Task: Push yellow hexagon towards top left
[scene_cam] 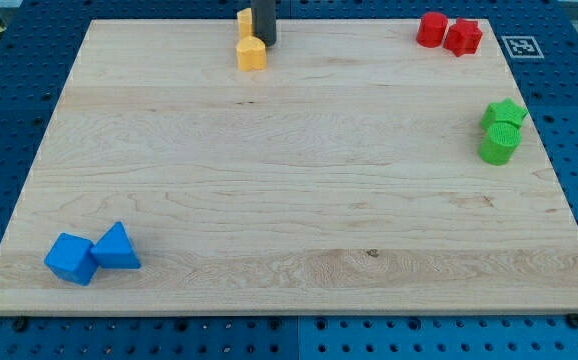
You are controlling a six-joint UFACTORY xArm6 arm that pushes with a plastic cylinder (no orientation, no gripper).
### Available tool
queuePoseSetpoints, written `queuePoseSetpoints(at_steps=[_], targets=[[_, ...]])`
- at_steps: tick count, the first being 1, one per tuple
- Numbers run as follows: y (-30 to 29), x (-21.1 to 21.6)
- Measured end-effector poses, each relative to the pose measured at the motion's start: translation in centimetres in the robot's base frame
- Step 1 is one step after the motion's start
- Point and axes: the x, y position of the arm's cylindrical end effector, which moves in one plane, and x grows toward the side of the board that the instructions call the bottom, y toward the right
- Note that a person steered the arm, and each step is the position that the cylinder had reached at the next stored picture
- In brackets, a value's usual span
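Observation:
A yellow heart-like block (252, 53) lies near the top edge of the wooden board (289, 200), left of centre. A yellow hexagon (244, 21) sits just above it at the board's top edge, partly hidden by the rod. My tip (267, 42) is at the lower end of the dark rod, right beside the lower right side of the yellow hexagon; it seems to touch it.
Two red blocks (431, 29) (463, 37) sit together at the top right. Two green blocks (504, 113) (499, 145) sit at the right edge. Two blue blocks (71, 258) (116, 248) lie at the bottom left. Blue pegboard surrounds the board.

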Motion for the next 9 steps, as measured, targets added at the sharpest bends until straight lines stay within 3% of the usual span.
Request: queuePoseSetpoints(at_steps=[1,2,3,7,9], targets=[[2.9,1.3],[4.6,-0.4],[4.0,-4.0],[-3.1,-4.1],[-3.4,-4.0]])
